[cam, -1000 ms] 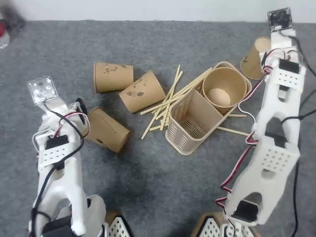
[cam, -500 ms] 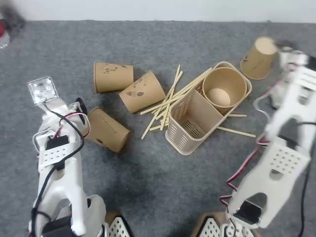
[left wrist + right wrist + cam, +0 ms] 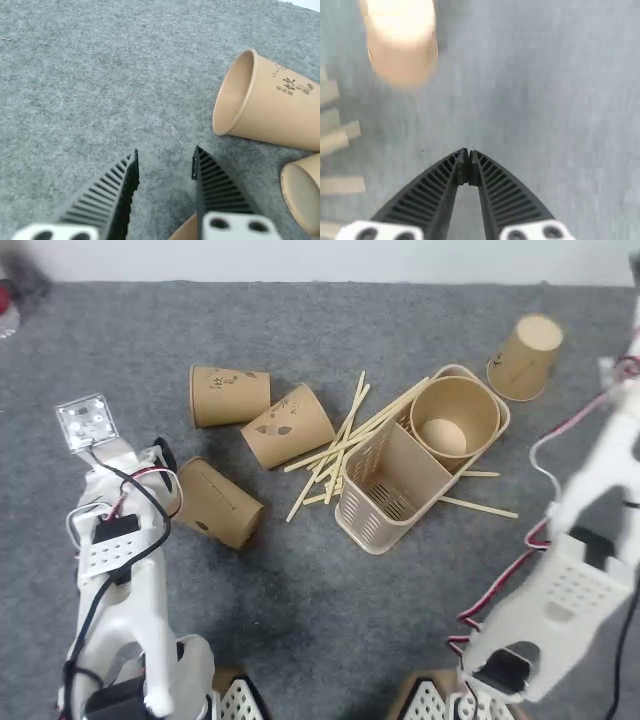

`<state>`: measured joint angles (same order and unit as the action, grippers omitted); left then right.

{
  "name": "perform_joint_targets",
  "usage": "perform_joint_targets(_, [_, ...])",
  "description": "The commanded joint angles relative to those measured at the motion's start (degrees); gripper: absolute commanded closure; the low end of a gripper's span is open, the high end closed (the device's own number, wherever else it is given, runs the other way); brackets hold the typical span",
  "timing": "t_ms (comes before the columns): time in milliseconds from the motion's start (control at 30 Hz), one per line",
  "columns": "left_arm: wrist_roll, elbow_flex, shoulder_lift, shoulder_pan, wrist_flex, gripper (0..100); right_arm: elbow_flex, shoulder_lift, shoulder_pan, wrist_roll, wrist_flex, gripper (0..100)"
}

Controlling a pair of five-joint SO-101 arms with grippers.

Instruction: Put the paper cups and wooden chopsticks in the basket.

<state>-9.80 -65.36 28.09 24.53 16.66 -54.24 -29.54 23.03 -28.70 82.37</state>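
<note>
Setting: robotics lab or hobby test bench. Evidence: worktop (image 3: 300, 640) covered in grey carpet-like felt; plain white wall (image 3: 300, 258) behind; two white printed-plastic arms, left arm (image 3: 120, 580) and right arm (image 3: 570, 580), with exposed wiring; bare camera circuit board (image 3: 87, 422) on the left arm's wrist.

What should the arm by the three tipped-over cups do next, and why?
Probably the left gripper should ease onto the paper cup lying right beside it and close on its rim. Its jaws stand open and empty over the carpet, and that cup is the nearest of those lying outside the basket, which holds another cup.
</note>
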Motion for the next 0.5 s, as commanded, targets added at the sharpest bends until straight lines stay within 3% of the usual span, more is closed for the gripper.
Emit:
perform_joint_targets(0, [-0.09, 0.31, 0.26, -0.53, -1.14, 82, -2.73, 0.57, -4.26, 5.89, -11.56, 99.0])
perform_joint_targets(200, [-0.09, 0.31, 0.26, -0.53, -1.23, 82, -2.90, -9.36, -9.36, 7.30, -31.34, 99.0])
perform_joint_targets(467, [0.00, 0.40, 0.26, -0.53, -1.32, 82, -2.99, -22.99, -10.77, 7.21, -37.85, 99.0])
